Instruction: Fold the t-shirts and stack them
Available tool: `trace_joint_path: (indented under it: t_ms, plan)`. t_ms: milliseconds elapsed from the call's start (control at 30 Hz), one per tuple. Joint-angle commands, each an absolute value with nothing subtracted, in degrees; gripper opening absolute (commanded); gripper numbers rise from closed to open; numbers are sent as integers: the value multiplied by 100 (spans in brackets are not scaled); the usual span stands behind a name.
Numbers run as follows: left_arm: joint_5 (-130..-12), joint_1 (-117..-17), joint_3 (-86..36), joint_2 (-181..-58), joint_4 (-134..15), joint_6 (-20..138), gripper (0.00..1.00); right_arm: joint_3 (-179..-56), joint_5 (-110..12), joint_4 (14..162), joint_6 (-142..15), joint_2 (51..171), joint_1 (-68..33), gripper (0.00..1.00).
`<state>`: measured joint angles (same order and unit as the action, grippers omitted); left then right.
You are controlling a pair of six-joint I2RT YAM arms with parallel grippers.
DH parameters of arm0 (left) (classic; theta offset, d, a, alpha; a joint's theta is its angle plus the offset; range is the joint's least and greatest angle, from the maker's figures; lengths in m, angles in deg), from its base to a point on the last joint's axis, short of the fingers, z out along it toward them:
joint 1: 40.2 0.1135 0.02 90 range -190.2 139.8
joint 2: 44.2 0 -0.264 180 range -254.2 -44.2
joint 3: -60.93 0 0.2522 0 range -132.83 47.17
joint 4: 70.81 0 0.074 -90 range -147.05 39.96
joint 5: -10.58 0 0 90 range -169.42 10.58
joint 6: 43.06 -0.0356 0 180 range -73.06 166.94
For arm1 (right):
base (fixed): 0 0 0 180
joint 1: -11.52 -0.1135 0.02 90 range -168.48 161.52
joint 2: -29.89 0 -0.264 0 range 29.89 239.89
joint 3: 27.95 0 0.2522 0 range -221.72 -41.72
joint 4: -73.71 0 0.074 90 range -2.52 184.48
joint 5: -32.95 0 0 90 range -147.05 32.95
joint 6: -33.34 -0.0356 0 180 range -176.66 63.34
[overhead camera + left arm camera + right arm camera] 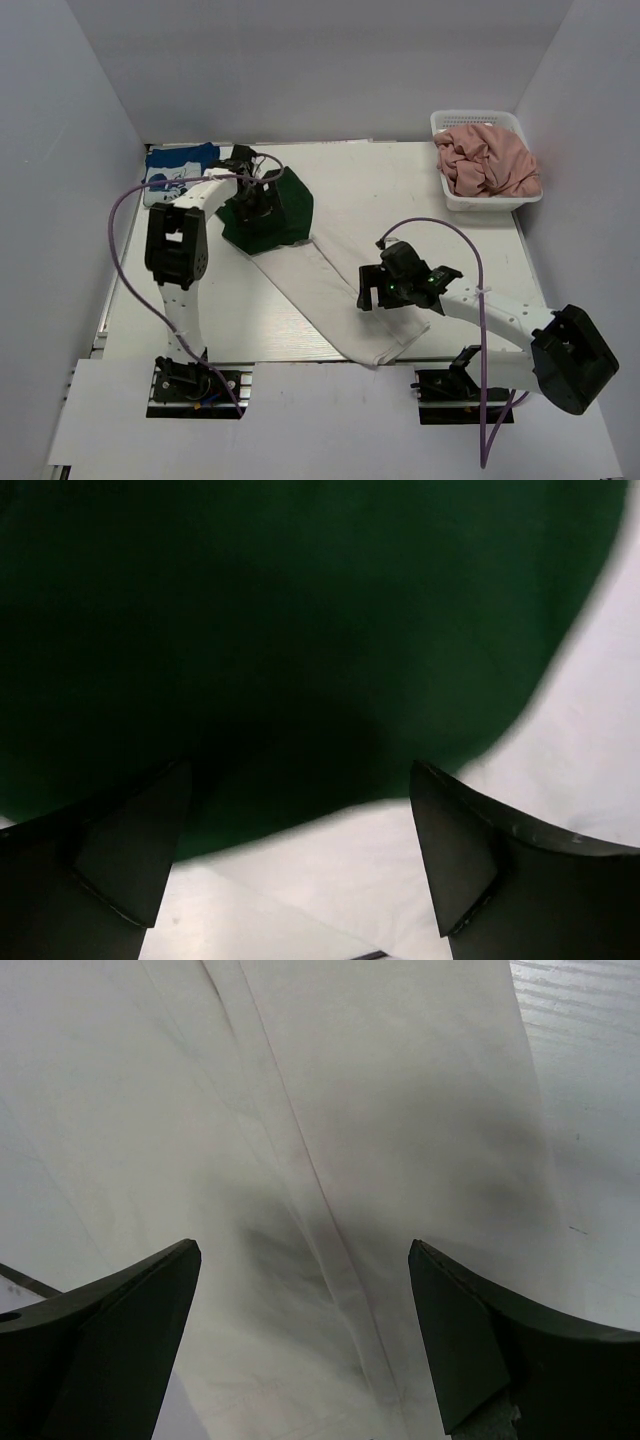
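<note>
A white t-shirt (325, 290) lies folded in a long diagonal strip across the table's middle. A dark green t-shirt (272, 212) lies on its far left end. My left gripper (252, 197) is open just above the green shirt's edge; the left wrist view shows the green cloth (300, 630) over the white cloth (340, 880) between the spread fingers. My right gripper (385, 290) is open over the white strip's near right part; the right wrist view shows the white cloth and its fold seam (320, 1190) between the fingers. A folded blue-and-white t-shirt (177, 170) lies at the far left.
A white basket (515, 198) with crumpled pink t-shirts (488, 160) stands at the far right. White walls enclose the table on three sides. Purple cables loop from both arms.
</note>
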<state>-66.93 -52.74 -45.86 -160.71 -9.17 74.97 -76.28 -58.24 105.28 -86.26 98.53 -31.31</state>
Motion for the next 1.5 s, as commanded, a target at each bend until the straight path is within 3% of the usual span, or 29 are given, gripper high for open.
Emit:
trace_joint_path:
  t_ms: [0,333,567,800,1000,1233,1333,1467]
  plan:
    - [-6905,-5260,-5108,-16548,-510,7383,100,-7854,-5942,10453,-8513,9888,-3137,90]
    - [-7687,-5260,-7568,-18885,140,7427,100,-7845,-6057,10373,-8654,10178,-3137,90]
    - [-7319,-5260,-8184,-19528,-132,7295,100,-7837,-6170,10286,-8698,10345,-3128,90]
    - [-6881,-5260,-8054,-19511,-1624,7031,100,-7749,-6453,10058,-8549,10907,-3181,90]
    - [-5968,-5260,-8633,-19933,-2686,7171,100,-7775,-4883,9495,-8136,11452,-3584,90]
    - [-5043,-5383,-8598,-20143,-4482,7918,100,-8336,-4185,9213,-7679,11874,-4515,90]
    - [-5042,-5444,-8853,-20162,-4535,7989,100,-8583,-4342,9213,-7687,12041,-4675,90]
    - [-5576,-5444,-8318,-19574,-4519,7989,100,-8724,-4834,9441,-7810,11857,-4675,90]
